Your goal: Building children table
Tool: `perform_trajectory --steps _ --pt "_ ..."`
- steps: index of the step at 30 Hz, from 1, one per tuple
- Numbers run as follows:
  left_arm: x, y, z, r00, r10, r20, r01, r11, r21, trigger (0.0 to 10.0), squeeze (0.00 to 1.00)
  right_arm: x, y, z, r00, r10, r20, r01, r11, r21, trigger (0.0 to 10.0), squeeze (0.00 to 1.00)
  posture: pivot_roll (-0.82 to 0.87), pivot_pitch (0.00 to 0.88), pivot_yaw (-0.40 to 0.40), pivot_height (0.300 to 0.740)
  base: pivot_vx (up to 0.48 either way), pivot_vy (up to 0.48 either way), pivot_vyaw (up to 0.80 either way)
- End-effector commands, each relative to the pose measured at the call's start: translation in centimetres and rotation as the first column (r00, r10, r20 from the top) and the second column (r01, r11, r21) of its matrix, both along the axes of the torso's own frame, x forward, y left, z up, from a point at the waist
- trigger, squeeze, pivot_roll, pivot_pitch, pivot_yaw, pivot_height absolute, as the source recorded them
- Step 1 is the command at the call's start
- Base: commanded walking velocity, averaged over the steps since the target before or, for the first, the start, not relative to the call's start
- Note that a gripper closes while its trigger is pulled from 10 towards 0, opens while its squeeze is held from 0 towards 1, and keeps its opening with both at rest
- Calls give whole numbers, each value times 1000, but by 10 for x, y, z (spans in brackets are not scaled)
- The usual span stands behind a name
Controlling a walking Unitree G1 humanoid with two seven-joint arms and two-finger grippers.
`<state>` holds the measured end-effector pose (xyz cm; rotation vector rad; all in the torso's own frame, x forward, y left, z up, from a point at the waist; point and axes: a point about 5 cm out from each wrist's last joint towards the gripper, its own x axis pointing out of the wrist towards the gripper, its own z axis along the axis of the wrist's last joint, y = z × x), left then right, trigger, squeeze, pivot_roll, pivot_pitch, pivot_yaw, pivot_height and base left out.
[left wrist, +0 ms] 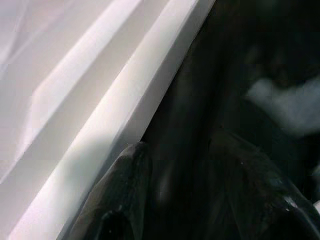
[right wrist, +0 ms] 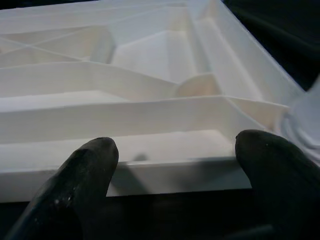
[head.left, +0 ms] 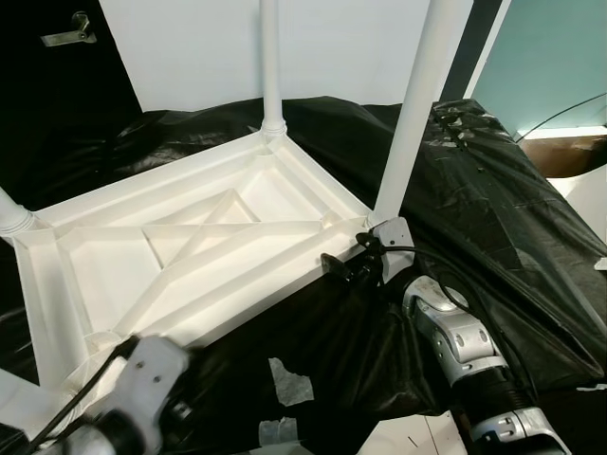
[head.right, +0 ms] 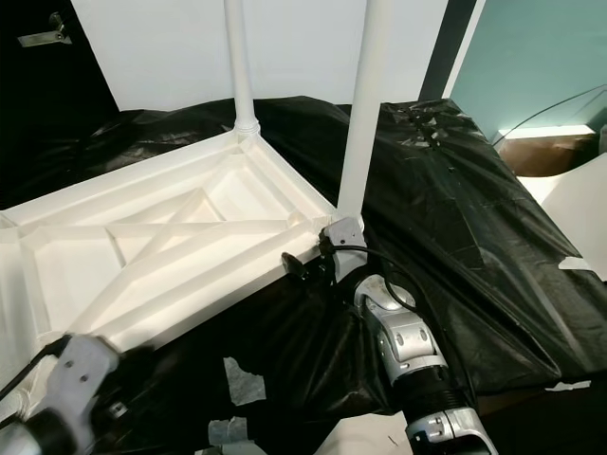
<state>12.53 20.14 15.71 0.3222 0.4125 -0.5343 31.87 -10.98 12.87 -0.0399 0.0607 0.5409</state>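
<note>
Right tool (head.left: 343, 266) (fingers apart), tabletop (head.left: 204, 242) edge

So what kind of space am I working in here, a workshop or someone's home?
Probably a room in a home set up for assembly, though I can't be sure. An upturned white table top with legs fitted lies on black plastic sheeting. Behind are a plain white wall and a dark door with a lever handle.

This looks like a room in a home set up for assembly work. A white wall (head.left: 190, 47) fills the upper middle, a dark door with a metal lever handle (head.left: 68, 33) sits upper left, and crumpled black plastic sheeting (head.left: 512, 209) covers the work table across the right.
</note>
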Motion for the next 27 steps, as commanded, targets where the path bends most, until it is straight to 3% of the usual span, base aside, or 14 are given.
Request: perform_trajectory --steps 1,2,4,5,6,8,11,12,14,18,20,21,25,27 --pt "-11 8 1 996 -58 -69 58 998 -2 10000 0 2 -2 -10 998 -37 -47 36 999 -17 10000 0 192 59 -20 740 0 0 0" --pt "-11 8 1 996 -58 -69 58 998 -2 10000 0 2 -2 -10 998 -37 -47 36 999 -17 10000 0 192 59 -20 740 0 0 0" --pt "-27 34 4 984 22 -175 -11 998 64 10000 0 6 2 -15 993 -51 -102 51 999 0 10000 0 198 65 -11 740 0 0 0" --pt "-27 34 4 984 22 -175 -11 998 64 10000 0 6 2 -15 993 -51 -102 51 999 0 10000 0 198 65 -11 740 0 0 0" --pt "-32 45 6 977 46 -207 -23 994 111 10000 0 8 3 -17 991 -56 -124 57 998 6 10000 0 198 65 -11 740 0 0 0" --pt "-32 45 6 977 46 -207 -23 994 111 10000 0 8 3 -17 991 -56 -124 57 998 6 10000 0 198 65 -11 740 0 0 0" --pt "-38 67 17 967 113 -228 -62 973 221 10000 0 11 5 -21 984 -49 -170 47 999 -15 10000 0 202 71 -1 740 0 0 0" --pt "-38 67 17 967 113 -228 -62 973 221 10000 0 11 5 -21 984 -49 -170 47 999 -15 10000 0 202 71 -1 740 0 0 0" --pt "-42 82 35 961 174 -215 -102 946 309 10000 0 14 2 -30 973 -74 -220 58 995 -78 10000 0 205 72 5 740 0 0 0" --pt "-49 88 41 954 194 -230 -105 930 352 10000 0 16 -2 -35 967 -106 -231 82 990 -111 10000 0 209 76 11 740 0 0 0" --pt "-62 95 36 928 233 -290 -113 920 375 10000 0 18 -5 -35 966 -127 -224 101 987 -123 10000 0 213 80 14 740 0 0 0" --pt "-62 95 36 928 233 -290 -113 920 375 10000 0 18 -5 -35 966 -127 -224 101 987 -123 10000 0 213 80 14 740 0 0 0" --pt "-75 115 33 885 323 -336 -145 876 460 10000 0 20 -7 -35 966 -136 -220 110 986 -126 10000 0 213 81 16 740 0 0 0" --pt "-72 138 38 878 392 -273 -198 818 540 10000 0 20 -7 -35 968 -135 -212 109 985 -132 10000 0 220 84 17 740 0 0 0"
